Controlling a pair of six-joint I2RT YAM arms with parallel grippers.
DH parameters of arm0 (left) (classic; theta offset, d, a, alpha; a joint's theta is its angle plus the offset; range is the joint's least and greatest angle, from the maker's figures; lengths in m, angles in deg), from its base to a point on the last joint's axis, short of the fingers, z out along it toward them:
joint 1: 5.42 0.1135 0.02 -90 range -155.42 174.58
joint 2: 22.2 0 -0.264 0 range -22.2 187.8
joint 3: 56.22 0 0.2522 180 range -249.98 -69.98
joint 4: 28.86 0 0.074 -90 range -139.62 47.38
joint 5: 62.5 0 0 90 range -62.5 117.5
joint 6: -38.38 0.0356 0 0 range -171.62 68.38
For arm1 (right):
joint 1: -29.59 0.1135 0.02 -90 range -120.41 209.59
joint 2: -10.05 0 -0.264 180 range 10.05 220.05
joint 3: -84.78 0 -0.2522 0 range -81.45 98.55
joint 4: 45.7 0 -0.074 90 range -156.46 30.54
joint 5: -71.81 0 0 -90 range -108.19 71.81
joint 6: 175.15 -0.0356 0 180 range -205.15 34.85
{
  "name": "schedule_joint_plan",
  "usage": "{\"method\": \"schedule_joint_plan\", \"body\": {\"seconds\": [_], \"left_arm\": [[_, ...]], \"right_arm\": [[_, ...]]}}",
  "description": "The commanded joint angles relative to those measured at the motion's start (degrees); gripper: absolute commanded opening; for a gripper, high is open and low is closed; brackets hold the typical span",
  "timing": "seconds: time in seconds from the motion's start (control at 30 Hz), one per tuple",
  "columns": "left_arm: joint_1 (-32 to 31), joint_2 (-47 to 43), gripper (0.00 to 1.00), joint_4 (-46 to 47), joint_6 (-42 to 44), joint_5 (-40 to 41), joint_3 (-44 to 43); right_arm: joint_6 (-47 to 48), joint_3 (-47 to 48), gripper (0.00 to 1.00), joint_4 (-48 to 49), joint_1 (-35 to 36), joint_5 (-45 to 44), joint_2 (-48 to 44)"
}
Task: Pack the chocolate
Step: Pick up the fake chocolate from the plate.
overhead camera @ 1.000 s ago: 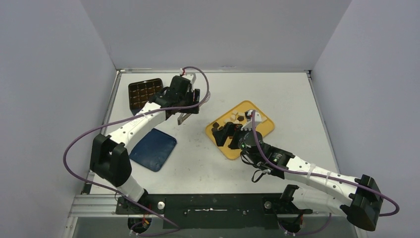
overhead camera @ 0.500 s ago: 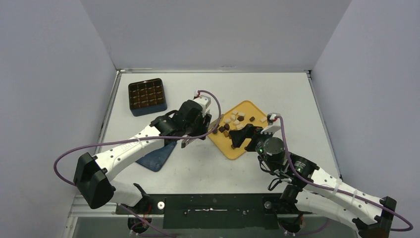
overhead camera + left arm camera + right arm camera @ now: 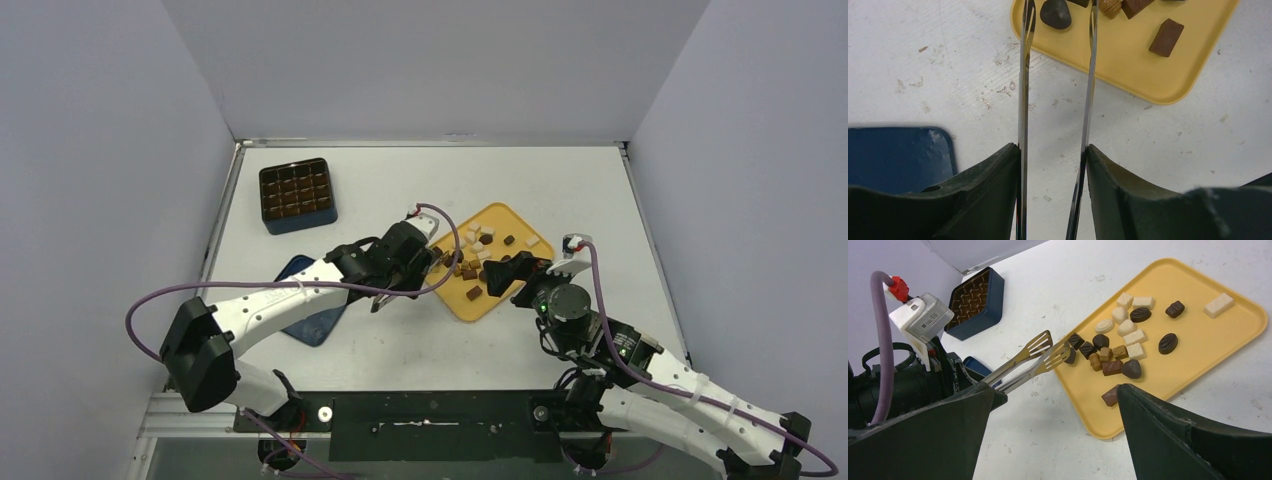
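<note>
Several small dark, mid-brown and cream chocolate pieces [image 3: 1113, 355] lie on the yellow tray [image 3: 1208, 340]. My left gripper [image 3: 1053, 150] is shut on long metal tongs [image 3: 1023, 100], one finger pressed on each arm. The tong tips [image 3: 1048, 352] reach over the tray's left edge [image 3: 440, 285] and stand either side of a dark rounded piece [image 3: 1055, 13], with a gap on both sides of it. My right gripper [image 3: 1055, 392] is open and empty over the tray's near corner, its right finger beside a brown piece [image 3: 1110, 395]. In the top view the chocolate [image 3: 470, 268] lies between my left gripper [image 3: 400, 268] and right gripper [image 3: 510, 272].
A blue box with a brown compartment insert [image 3: 297, 193] stands at the back left. Its blue lid [image 3: 312, 300] lies flat under my left forearm, and shows in the left wrist view as the blue lid [image 3: 898, 155]. Grey walls enclose the white table.
My left arm has swung from beside the blue box across to the tray's left edge, carrying the tongs. My right gripper has risen a little and moved to the right, still over the tray.
</note>
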Motion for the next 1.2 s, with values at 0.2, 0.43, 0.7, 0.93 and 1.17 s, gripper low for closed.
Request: {"method": "schedule_joint_plan", "body": {"seconds": [0.2, 0.43, 0.7, 0.93, 1.17], "left_arm": [[-0.9, 2.6, 0.47, 1.9, -0.7, 2.4, -0.4], [-1.2, 5.0, 0.47, 3.3, -0.6, 1.6, 0.1], [-1.6, 7.1, 0.47, 3.8, -1.1, 3.3, 0.0], [-1.8, 7.2, 0.38, 4.2, -0.9, 3.7, -0.3], [-1.9, 4.1, 0.29, 4.2, -1.3, 5.1, -0.3]], "right_arm": [[-0.2, 1.5, 1.00, 0.4, 0.3, -2.1, 0.8], [0.0, 1.5, 1.00, 0.5, 0.4, -2.3, 0.8], [-0.2, 1.0, 1.00, 0.4, 0.3, -2.3, 0.2], [-0.5, 0.6, 1.00, 0.6, 0.4, -1.7, 0.2], [-1.2, -0.2, 1.00, 1.0, 0.3, -1.2, 0.0]]}}
